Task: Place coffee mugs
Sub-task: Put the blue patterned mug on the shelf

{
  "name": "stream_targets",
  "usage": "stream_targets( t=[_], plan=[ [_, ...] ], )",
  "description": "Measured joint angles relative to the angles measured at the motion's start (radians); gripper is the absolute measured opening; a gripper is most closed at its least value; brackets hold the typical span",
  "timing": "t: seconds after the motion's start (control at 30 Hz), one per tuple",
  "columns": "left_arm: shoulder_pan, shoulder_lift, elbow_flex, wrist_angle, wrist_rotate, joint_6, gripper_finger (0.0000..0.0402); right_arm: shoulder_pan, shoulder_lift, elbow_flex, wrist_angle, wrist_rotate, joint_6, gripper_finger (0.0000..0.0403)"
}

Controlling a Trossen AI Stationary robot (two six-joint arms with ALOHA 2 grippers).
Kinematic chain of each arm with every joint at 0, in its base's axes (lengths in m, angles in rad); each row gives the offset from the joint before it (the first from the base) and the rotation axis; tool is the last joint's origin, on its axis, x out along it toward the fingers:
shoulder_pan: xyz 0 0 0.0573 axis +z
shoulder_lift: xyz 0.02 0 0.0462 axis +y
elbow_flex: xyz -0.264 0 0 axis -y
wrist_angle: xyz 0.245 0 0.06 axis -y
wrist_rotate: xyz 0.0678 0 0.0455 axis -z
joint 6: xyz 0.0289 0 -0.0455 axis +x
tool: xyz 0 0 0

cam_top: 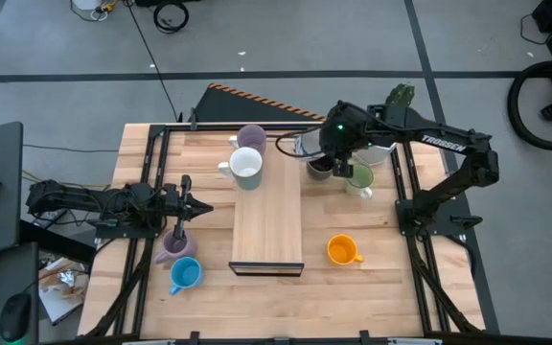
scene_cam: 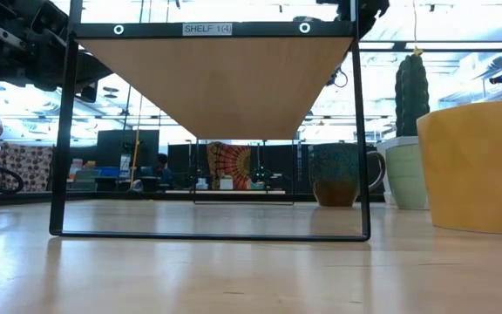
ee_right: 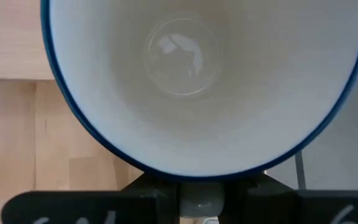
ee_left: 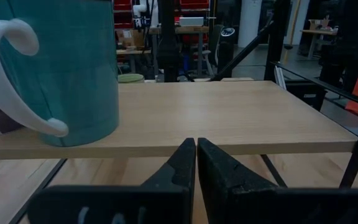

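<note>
A wooden shelf [cam_top: 268, 220] stands mid-table. On its far end sit a purple mug [cam_top: 251, 136] and a teal mug with a white inside and handle [cam_top: 246, 165] [ee_left: 61, 68]. My right gripper [ee_right: 197, 190] hangs right of that end, shut on a blue-rimmed mug with a white inside [ee_right: 191, 74] [cam_top: 307, 146]. My left gripper [cam_top: 199, 206] [ee_left: 196, 165] waits shut and level at the shelf's left side. On the table stand a purple mug [cam_top: 173, 244], a blue one [cam_top: 184, 275], an orange one [cam_top: 343, 250], a dark one [cam_top: 320, 168] and a light green one [cam_top: 359, 178]. My right gripper has the blue-rimmed mug by its handle. The fingers slant down from above. The handle shows between the fingers, just below the rim. The mug is lifted clear, tilted, its mouth toward the wrist.
A white pot [cam_top: 381, 151] with a green cactus [cam_top: 401, 96] stands at the far right, close behind the right arm. The shelf's black frame [scene_cam: 59, 131] rises from the table. Bare tabletop lies near the front edge, between the blue and orange mugs.
</note>
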Motion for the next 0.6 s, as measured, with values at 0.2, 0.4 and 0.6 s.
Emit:
stream_targets(
  t=[0.2,0.4,0.6],
  plan=[
    [0.000,0.000,0.000,0.000,0.000,0.000,0.0023,-0.022,0.085,0.056,-0.003,-0.041,-0.045,0.0068],
    [0.000,0.000,0.000,0.000,0.000,0.000,0.0023,-0.065,0.218,0.209,-0.070,-0.114,-0.065,0.0068],
    [0.000,0.000,0.000,0.000,0.000,0.000,0.0023,-0.100,0.336,0.316,-0.134,-0.153,-0.076,0.0070]
  ],
)
